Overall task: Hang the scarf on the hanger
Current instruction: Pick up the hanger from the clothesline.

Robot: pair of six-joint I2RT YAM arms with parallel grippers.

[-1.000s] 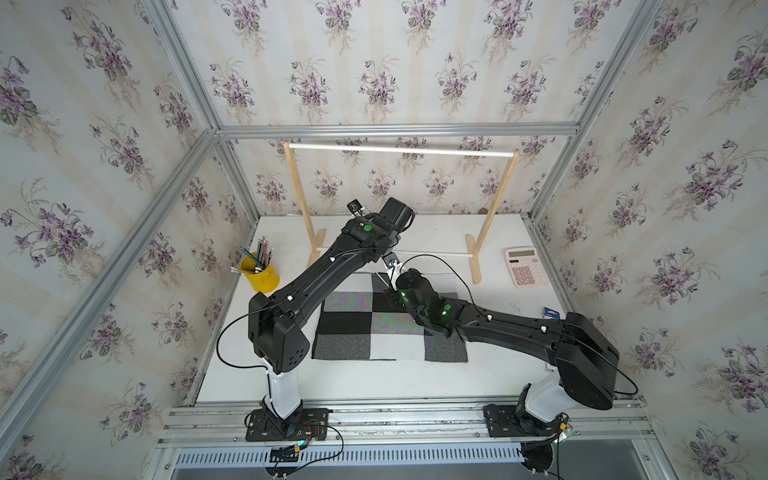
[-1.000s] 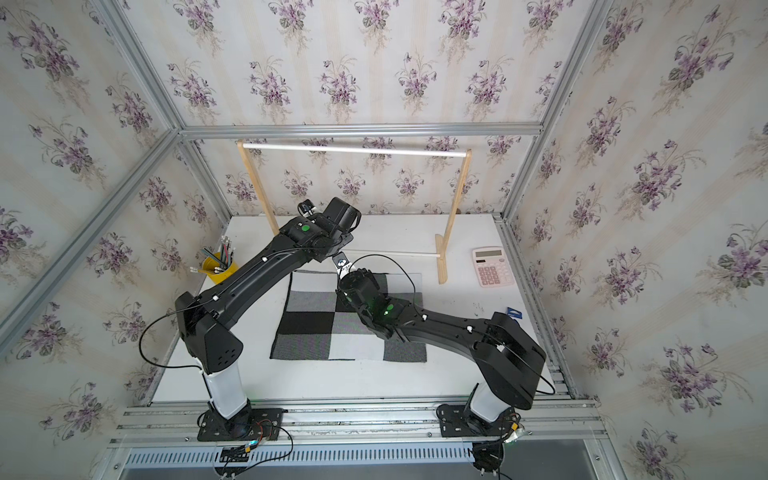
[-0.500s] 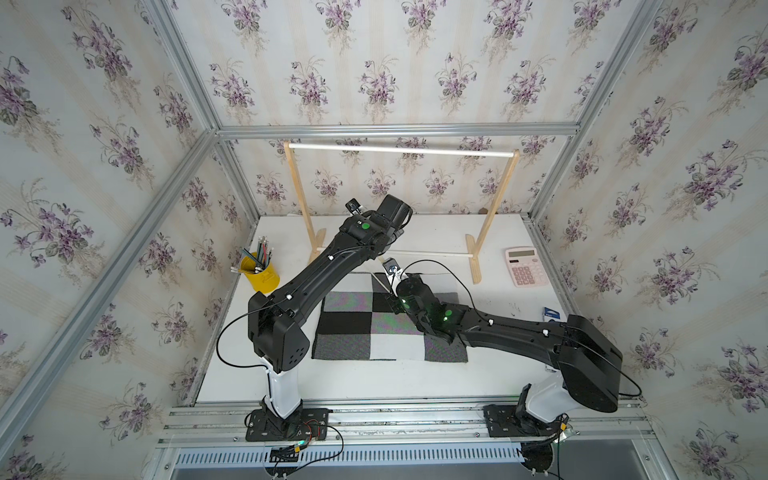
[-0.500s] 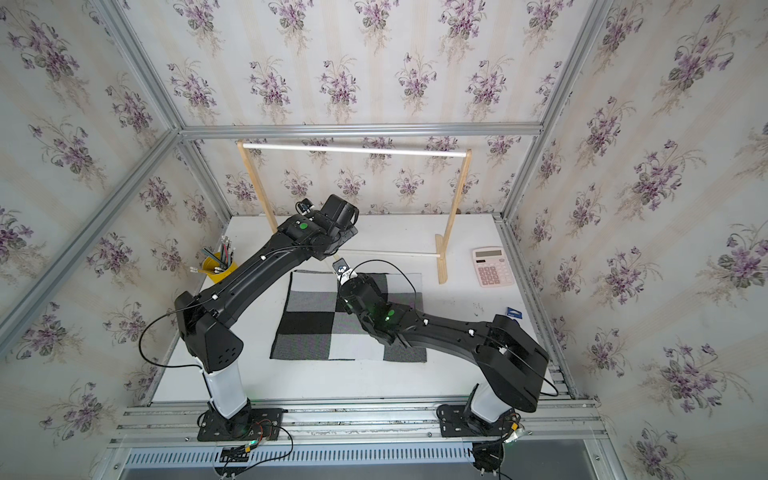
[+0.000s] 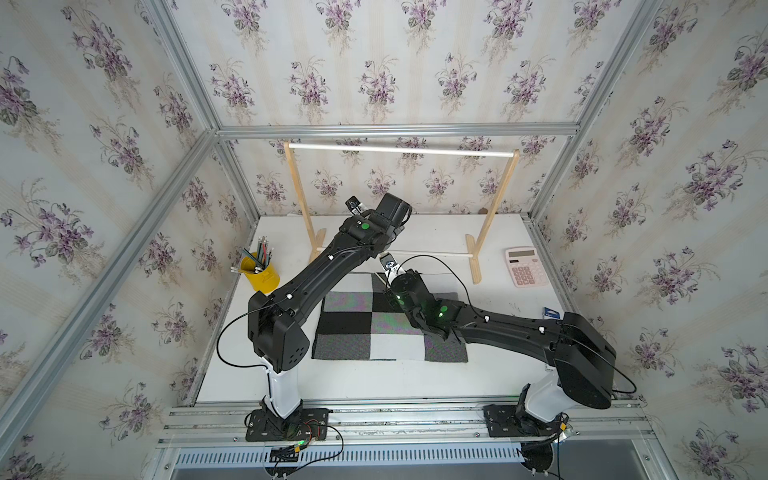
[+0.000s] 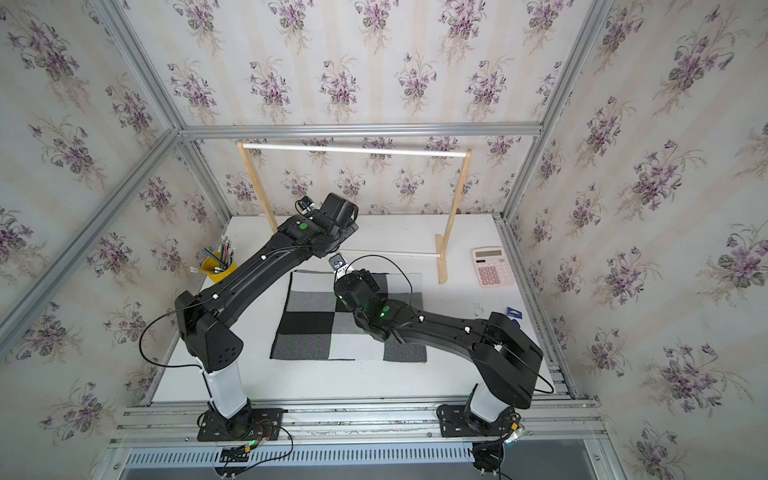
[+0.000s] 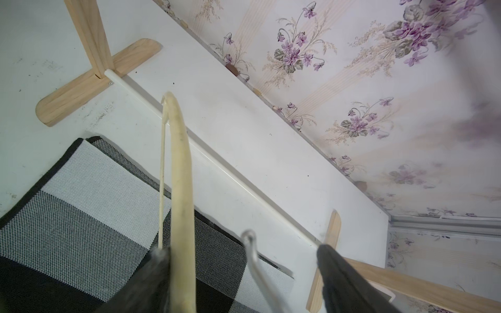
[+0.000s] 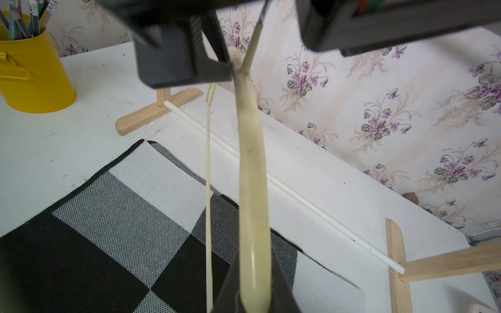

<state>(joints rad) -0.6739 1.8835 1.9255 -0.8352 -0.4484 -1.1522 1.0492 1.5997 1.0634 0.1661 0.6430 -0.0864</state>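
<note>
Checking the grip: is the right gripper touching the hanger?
Touching. The right wrist view shows the right gripper's black jaws closed against both sides of the hanger.

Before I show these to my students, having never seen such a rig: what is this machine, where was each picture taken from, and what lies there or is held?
It is a robot: a left arm and a right arm, each ending in a two-fingered gripper. The two wide pictures look down from overhead; the two close ones come from cameras on the wrists. A checked scarf lies flat on the table, with a wooden rack, a yellow pencil cup and a calculator around it. The right gripper is shut on one end of the cream hanger, holding it above the scarf. The left gripper stands open at the hanger's hook.
</note>
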